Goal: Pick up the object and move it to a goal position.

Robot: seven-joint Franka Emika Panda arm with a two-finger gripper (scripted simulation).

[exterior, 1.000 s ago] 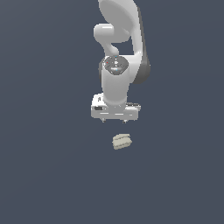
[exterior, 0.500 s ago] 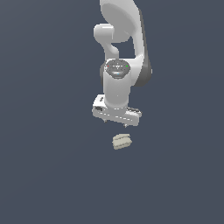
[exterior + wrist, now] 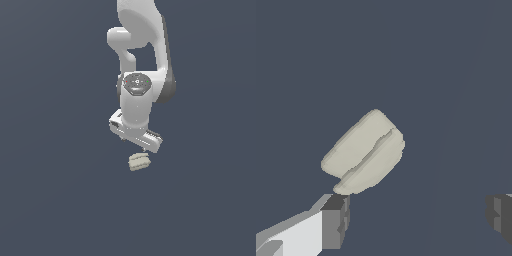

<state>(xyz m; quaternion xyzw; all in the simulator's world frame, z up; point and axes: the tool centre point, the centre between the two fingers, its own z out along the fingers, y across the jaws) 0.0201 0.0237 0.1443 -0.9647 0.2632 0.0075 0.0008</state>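
Note:
The object (image 3: 139, 161) is a small pale beige lump with a groove along its side, lying on the flat dark grey ground. In the exterior view my white gripper (image 3: 141, 148) hangs just above it, its hand turned at a slant. The wrist view has the object (image 3: 363, 152) close beside one dark fingertip (image 3: 336, 220), while the other fingertip (image 3: 501, 212) stands far off. The gripper (image 3: 418, 217) is open and nothing lies between its fingers; the object sits off to one side of the gap.
The white arm (image 3: 142, 45) rises behind the gripper in the exterior view. All around is the same plain dark grey ground (image 3: 60, 200), and no other object shows.
The hand has turned about its vertical axis, from level to slanted in the exterior view, and has sunk a little closer to the object. The object has not moved.

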